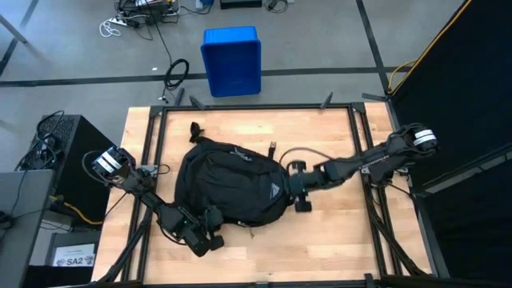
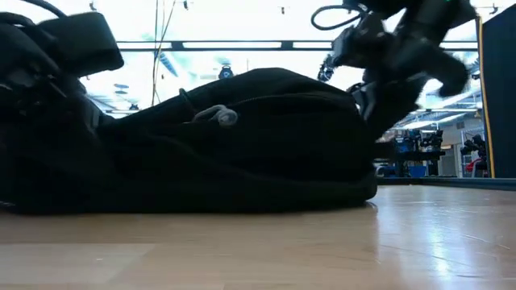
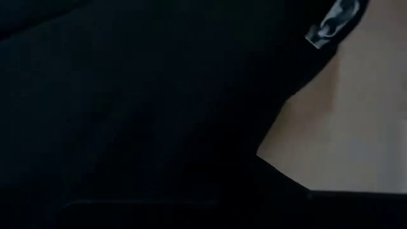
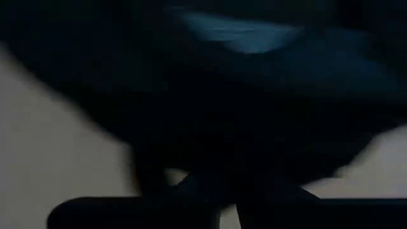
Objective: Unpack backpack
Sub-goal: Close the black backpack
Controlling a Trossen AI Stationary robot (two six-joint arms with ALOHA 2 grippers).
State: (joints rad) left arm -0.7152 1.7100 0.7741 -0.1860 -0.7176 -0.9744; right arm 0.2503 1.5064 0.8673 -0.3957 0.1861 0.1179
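The black backpack [image 1: 232,188] lies flat in the middle of the wooden table, its top loop [image 1: 194,128] toward the far left. In the low view the backpack [image 2: 242,153] fills the middle, with a grey zipper pull [image 2: 218,115] on top. My left gripper [image 1: 204,236] sits at the pack's near-left edge. Its wrist view is filled with black fabric [image 3: 127,108] and shows a grey pull [image 3: 334,25]. My right gripper [image 1: 294,188] is at the pack's right end; dark fabric [image 4: 254,95] fills its wrist view.
A blue plastic bin [image 1: 232,60] stands on the floor beyond the table's far edge. Black frame rails [image 1: 152,160] run along the table's sides. Bare wood [image 1: 336,240] shows at the near right and along the far edge. Cables lie on the floor at the left.
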